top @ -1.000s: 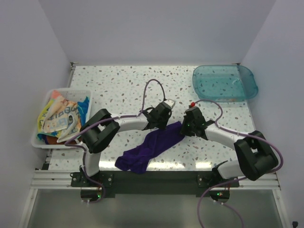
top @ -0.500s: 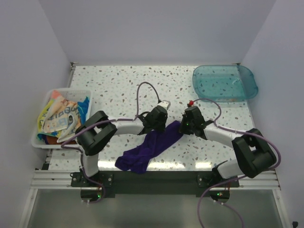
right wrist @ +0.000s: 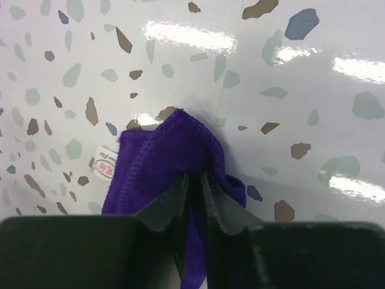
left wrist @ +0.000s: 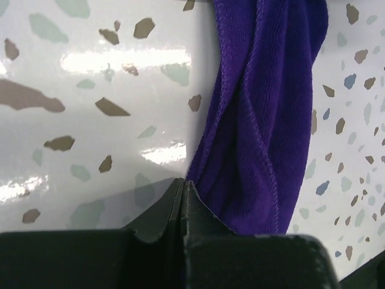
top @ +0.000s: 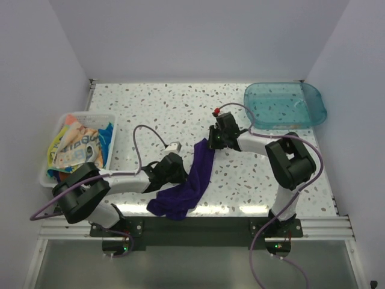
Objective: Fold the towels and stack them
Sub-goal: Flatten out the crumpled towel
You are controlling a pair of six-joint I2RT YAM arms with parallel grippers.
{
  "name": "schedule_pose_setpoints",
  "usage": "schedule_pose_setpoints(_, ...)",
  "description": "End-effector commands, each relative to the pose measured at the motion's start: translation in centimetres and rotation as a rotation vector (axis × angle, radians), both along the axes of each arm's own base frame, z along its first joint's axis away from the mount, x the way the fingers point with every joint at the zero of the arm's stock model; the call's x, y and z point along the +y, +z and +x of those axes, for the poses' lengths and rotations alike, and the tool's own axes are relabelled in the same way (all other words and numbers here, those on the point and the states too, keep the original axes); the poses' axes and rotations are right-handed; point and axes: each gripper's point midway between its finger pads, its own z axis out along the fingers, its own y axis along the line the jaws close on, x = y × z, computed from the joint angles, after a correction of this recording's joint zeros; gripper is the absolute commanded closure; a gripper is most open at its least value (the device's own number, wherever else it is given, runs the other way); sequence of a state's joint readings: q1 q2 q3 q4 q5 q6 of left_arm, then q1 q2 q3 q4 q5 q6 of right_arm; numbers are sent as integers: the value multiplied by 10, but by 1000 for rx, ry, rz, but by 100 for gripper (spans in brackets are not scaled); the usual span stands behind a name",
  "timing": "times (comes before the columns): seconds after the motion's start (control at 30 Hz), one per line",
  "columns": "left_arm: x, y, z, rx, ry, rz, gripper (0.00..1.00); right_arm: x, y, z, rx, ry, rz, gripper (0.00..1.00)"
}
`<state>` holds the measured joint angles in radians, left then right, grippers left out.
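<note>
A deep purple towel [top: 194, 177] lies stretched in a long bunched strip from the table's middle down to the front edge. My right gripper [top: 212, 143] is at the strip's far end. In the right wrist view its fingers [right wrist: 195, 177] are shut on the towel's corner [right wrist: 171, 147], with cloth showing between them and a small white label [right wrist: 106, 161] beside it. My left gripper [top: 181, 174] sits at the strip's left edge. In the left wrist view its jaws [left wrist: 183, 183] are shut tight, and the towel's hem [left wrist: 258, 120] runs along the right finger with no cloth visible between them.
A white basket [top: 90, 115] at the left edge holds several crumpled towels [top: 75, 149] in yellow, blue and orange. A teal plastic tray [top: 319, 107] stands at the back right. Both arms' cables loop over the speckled table [top: 150, 108].
The right gripper has carried the towel's corner back and to the left, pulling the cloth into a straighter strip. The left arm has drawn back toward the near left, and its jaws have closed.
</note>
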<state>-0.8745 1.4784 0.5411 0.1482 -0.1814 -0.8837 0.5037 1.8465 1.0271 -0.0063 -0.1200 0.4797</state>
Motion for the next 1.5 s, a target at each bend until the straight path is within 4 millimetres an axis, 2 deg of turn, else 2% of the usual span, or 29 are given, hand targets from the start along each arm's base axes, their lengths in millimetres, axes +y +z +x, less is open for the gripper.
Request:
schedule_pose_setpoints(0.0, 24, -16, -25, 85, 23, 42, 95, -22, 17, 17, -64, -10, -142, 79)
schedule_pose_setpoints(0.03, 24, -12, -24, 72, 30, 32, 93, -26, 23, 16, -61, -12, -165, 67)
schedule_pose_setpoints(0.13, 28, 5, -13, 10, 59, 15, 80, -28, 48, 12, -70, -37, -178, 54)
schedule_pose_setpoints(0.2, 25, 16, -6, -18, 57, 10, 72, -28, 59, 10, -81, -57, -201, 53)
schedule_pose_setpoints(0.23, 27, 18, -1, -24, 64, 14, 70, -20, 67, 7, -87, -49, -211, 52)
schedule_pose_setpoints(0.3, 27, 24, 8, -45, 57, 26, 66, -18, 69, 2, -71, -62, -256, 52)
schedule_pose_setpoints(0.33, 28, 26, 12, -55, 52, 31, 64, -7, 73, 5, -70, -68, -255, 52)
schedule_pose_setpoints(0.4, 28, 34, 21, -78, 59, 24, 60, -7, 70, 5, -49, -99, -294, 52)
schedule_pose_setpoints(0.43, 29, 35, 24, -89, 54, 30, 59, 0, 77, 9, -62, -108, -291, 51)
schedule_pose_setpoints(0.47, 29, 35, 27, -88, 55, 32, 53, 2, 68, 9, -42, -130, -301, 51)
schedule_pose_setpoints(0.53, 27, 41, 37, -106, 47, 28, 50, 7, 67, 13, -30, -153, -300, 50)
schedule_pose_setpoints(0.57, 23, 43, 40, -109, 34, 25, 47, 9, 57, 13, -8, -154, -313, 50)
schedule_pose_setpoints(0.63, 18, 46, 48, -124, 22, 31, 44, 16, 56, 17, -2, -167, -314, 48)
schedule_pose_setpoints(0.67, 14, 48, 53, -128, 19, 33, 43, 16, 46, 18, 16, -171, -330, 48)
schedule_pose_setpoints(0.77, 10, 46, 62, -134, 23, 44, 43, 15, 42, 24, 14, -213, -349, 48)
schedule_pose_setpoints(0.8, 10, 45, 65, -137, 28, 46, 43, 15, 35, 25, 26, -221, -361, 48)
schedule_pose_setpoints(0.87, 7, 43, 71, -138, 29, 57, 43, 17, 35, 32, 15, -243, -361, 48)
schedule_pose_setpoints(1.0, 4, 39, 76, -137, 19, 74, 43, 19, 24, 37, 32, -254, -383, 52)
schedule_pose_setpoints(1.17, 7, 36, 75, -135, 22, 89, 44, 14, 16, 33, 43, -267, -398, 60)
schedule_pose_setpoints(1.27, 9, 36, 76, -134, 28, 95, 44, 14, 13, 32, 50, -261, -402, 69)
schedule_pose_setpoints(1.37, 10, 38, 77, -136, 32, 96, 44, 11, 13, 30, 50, -254, -406, 83)
schedule_pose_setpoints(1.4, 10, 38, 77, -137, 31, 100, 44, 10, 12, 29, 50, -253, -408, 91)
schedule_pose_setpoints(1.47, 12, 40, 79, -139, 38, 104, 44, 10, 16, 27, 47, -246, -404, 98)
